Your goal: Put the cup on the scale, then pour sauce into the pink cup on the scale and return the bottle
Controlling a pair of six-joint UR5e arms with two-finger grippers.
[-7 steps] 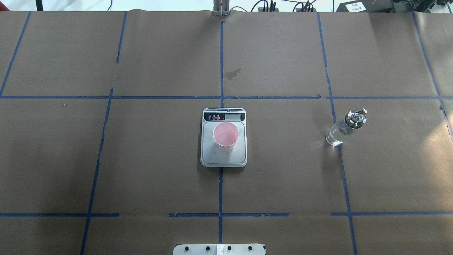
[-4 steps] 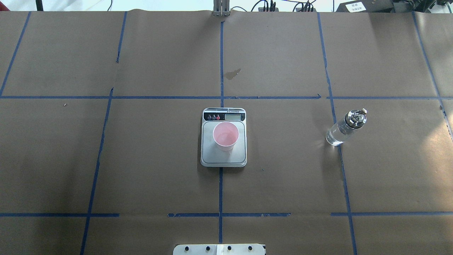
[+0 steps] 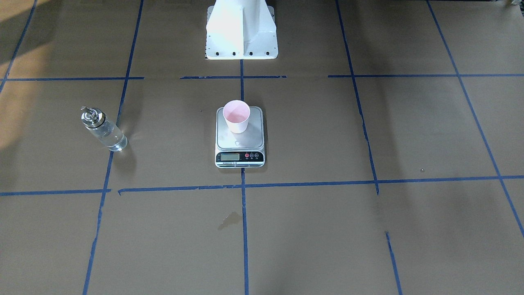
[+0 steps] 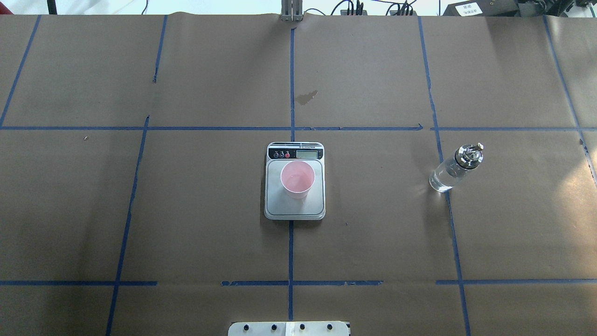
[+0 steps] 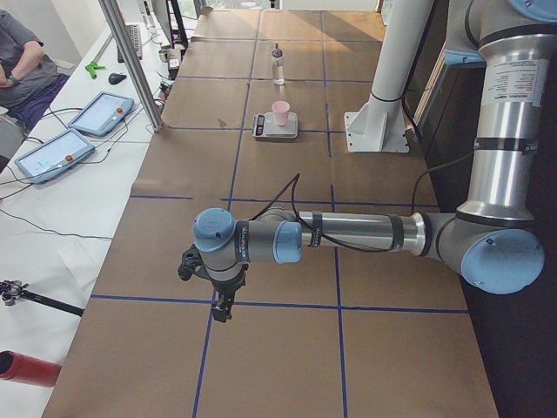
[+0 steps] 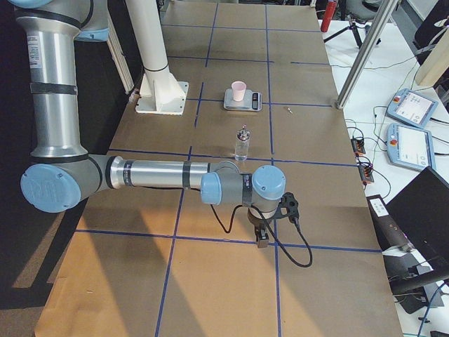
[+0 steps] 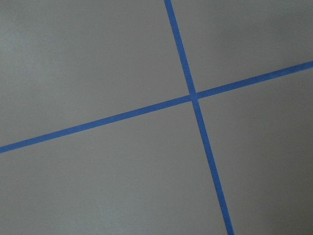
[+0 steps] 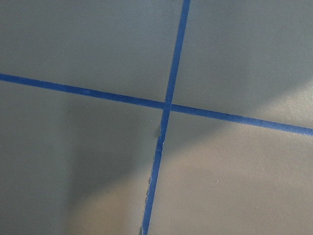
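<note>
The pale pink cup (image 4: 297, 179) stands upright on the steel plate of the scale (image 4: 280, 205) at the table's middle; it also shows in the front view (image 3: 236, 116). The clear glass bottle (image 4: 450, 170) with a silver pour spout stands alone to the right, clear sauce inside; in the front view it (image 3: 104, 131) is on the left. Neither gripper is near them. My left gripper (image 5: 222, 309) hangs over a tape cross at the table's left end, my right gripper (image 6: 261, 239) over one at the right end. I cannot tell whether either is open or shut.
The robot's white pedestal (image 3: 241, 32) stands on the near side of the scale. A dark stain (image 4: 306, 97) marks the brown paper beyond the scale. Blue tape lines (image 4: 291, 84) grid the table. Tablets (image 5: 100, 113) and a metal post (image 5: 130, 61) sit on the operators' side.
</note>
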